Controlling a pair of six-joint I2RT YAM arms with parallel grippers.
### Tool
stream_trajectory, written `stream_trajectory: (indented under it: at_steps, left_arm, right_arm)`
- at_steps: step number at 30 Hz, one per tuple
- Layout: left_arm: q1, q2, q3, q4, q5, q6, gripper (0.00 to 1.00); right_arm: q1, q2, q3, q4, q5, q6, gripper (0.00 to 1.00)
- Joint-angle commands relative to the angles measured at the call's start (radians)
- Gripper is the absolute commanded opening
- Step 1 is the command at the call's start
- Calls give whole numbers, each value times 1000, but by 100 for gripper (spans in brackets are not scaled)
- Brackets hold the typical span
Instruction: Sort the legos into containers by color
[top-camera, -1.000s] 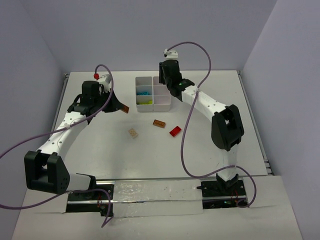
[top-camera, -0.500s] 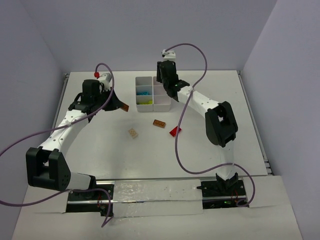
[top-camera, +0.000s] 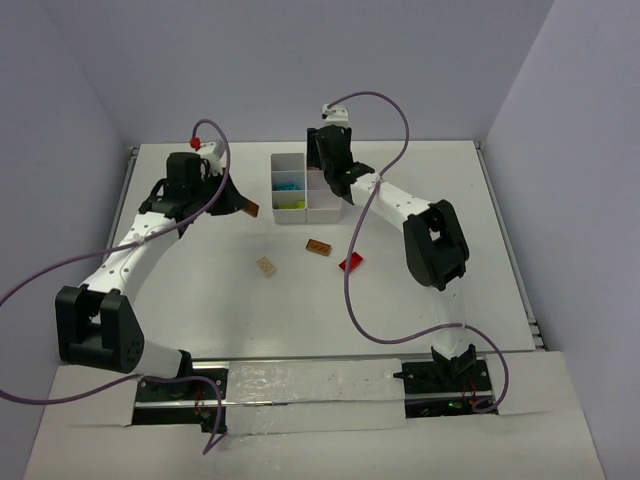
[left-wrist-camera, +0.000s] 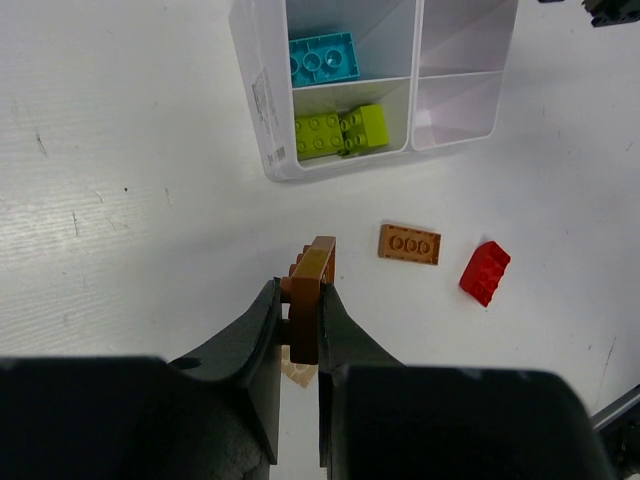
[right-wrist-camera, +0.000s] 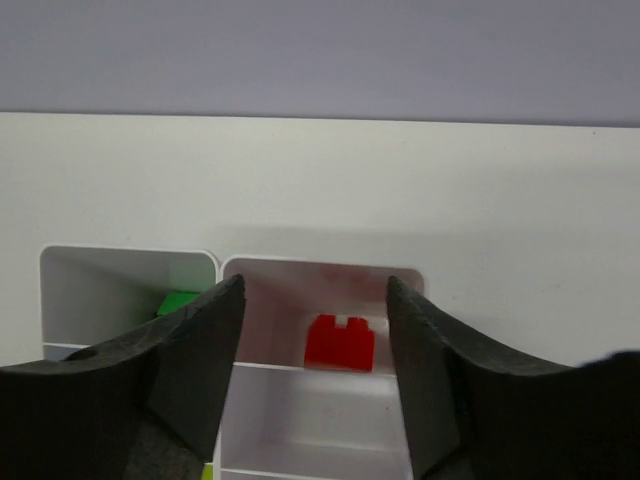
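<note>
Pinching a brown brick (left-wrist-camera: 309, 292) edge-on, left gripper (left-wrist-camera: 300, 305) hangs near the tray (left-wrist-camera: 262, 110). Right gripper (right-wrist-camera: 315, 300), jaws apart and empty, hovers over a far compartment holding a red brick (right-wrist-camera: 340, 343). Cyan brick (left-wrist-camera: 323, 57) and lime bricks (left-wrist-camera: 340, 132) fill separate compartments; flat brown brick (left-wrist-camera: 409, 244) and second red brick (left-wrist-camera: 485, 272) lie loose on table (left-wrist-camera: 120, 200).

White table (top-camera: 430, 310); on it tray (top-camera: 274, 190), tan brick (top-camera: 266, 266), orange-brown brick (top-camera: 319, 246), red brick (top-camera: 351, 263)

White tray (left-wrist-camera: 262, 100): cyan brick (left-wrist-camera: 322, 57), lime bricks (left-wrist-camera: 340, 133); loose: red brick (left-wrist-camera: 485, 272), brown plate (left-wrist-camera: 409, 244); gripped: brown brick (left-wrist-camera: 312, 280).
</note>
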Motion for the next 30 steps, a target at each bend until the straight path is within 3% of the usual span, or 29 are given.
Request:
stream_trajectory:
  at_steps: [1, 9, 17, 23, 30]
  left_arm:
    - [5, 25, 71, 44, 18, -18, 0]
    - [-35, 87, 156, 87, 14, -85, 0]
    - [-190, 309, 393, 81, -116, -118, 2]
    - [-271, 504, 580, 65, -208, -129, 4]
    - [-327, 655, 693, 89, -290, -121, 9]
  right_arm:
    - [1, -14, 26, 38, 18, 17, 70]
    - [-2, -154, -14, -32, -21, 59, 75]
    - [-82, -456, -223, -170, -95, 51, 99]
    - [-182, -656, -457, -249, -220, -40, 100]
    - [-249, -785, -598, -313, -276, -73, 100]
